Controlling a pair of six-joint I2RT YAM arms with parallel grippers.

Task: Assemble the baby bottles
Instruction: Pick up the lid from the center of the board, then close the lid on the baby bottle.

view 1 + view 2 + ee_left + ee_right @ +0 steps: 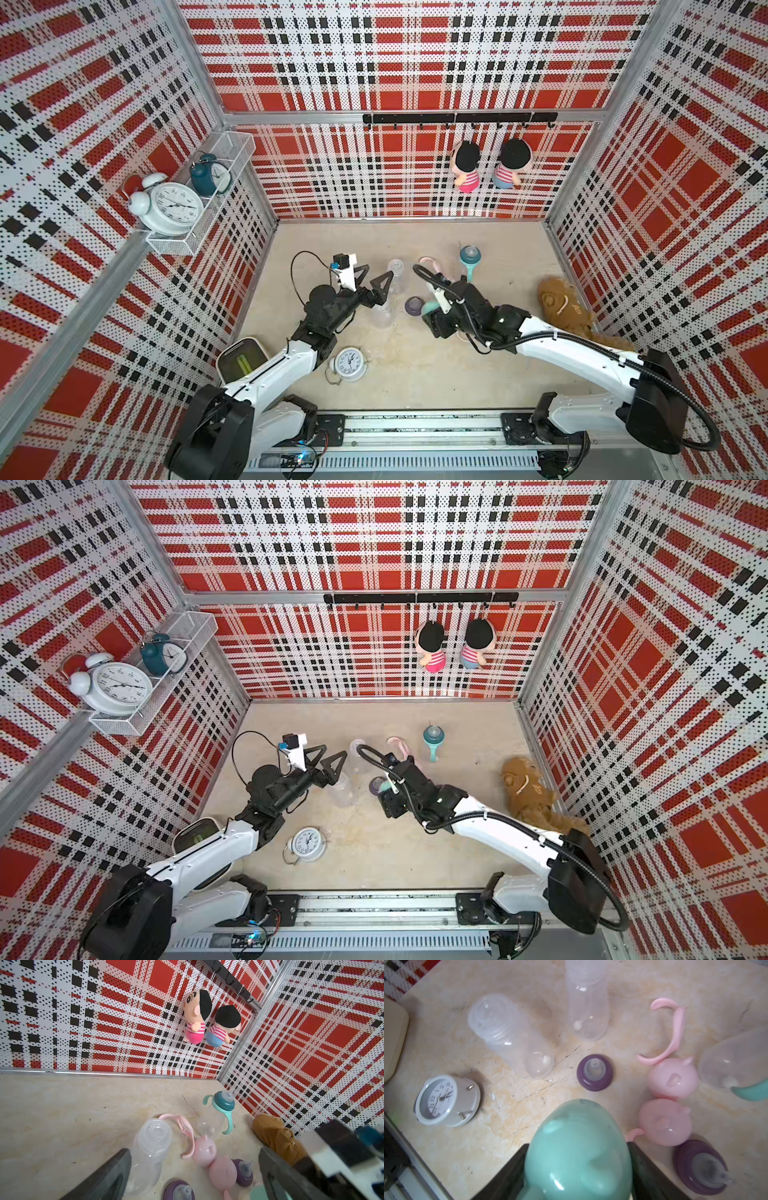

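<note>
The teal dome cap (577, 1159) is wedged between the fingers of the right pincer (578, 1144). Both fingers press against its sides, so that pincer is grasping it. In both top views the cap shows just right of the frame's centre.

Above it in the frame, nearer the back wall, the teal bottle (469, 259) stands upright on the desk (415, 374). Its collar and handles are on and its nipple is bare.

Two pink dome caps (672, 1078) sit touching each other beside a pink handled ring (672, 1034). Two purple nipple collars (595, 1072) rest on the desk, one on either side of the pink caps. Left of these are two clear bottles (508, 1034), mouths open, with nothing fitted on them.

The left pincer (376, 276) hangs released, its fingers spread wide with nothing between them, just left of centre near the clear bottles.

Further out, a small white alarm clock (350, 363) lies in the lower middle of the frame. A brown plush toy (561, 307) slumps against the right wall. Two dolls (467, 166) hang from hooks on the back wall.
</note>
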